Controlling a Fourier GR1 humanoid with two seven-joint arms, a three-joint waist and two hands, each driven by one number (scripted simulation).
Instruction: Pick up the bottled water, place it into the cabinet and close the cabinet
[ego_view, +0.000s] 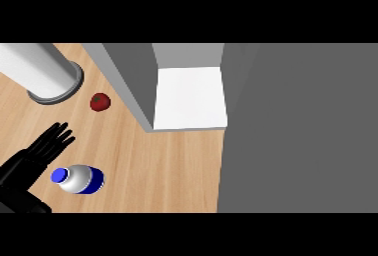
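The light wooden counter (170, 170) was seen filling the left part of the view. A grey cabinet (140, 85) with a white inner shelf (190, 97) stood open at twelve o'clock, and its broad grey door (303, 130) was spread toward three o'clock. A white cylindrical canister on a grey base (40, 72) was set at ten o'clock, with a small red tomato-like fruit (100, 101) just beside it. The clear water bottle with a blue cap (80, 179) was found standing on the counter at eight o'clock. The black left hand (33, 155) was held just beside it, fingers straight and spread, nothing grasped.
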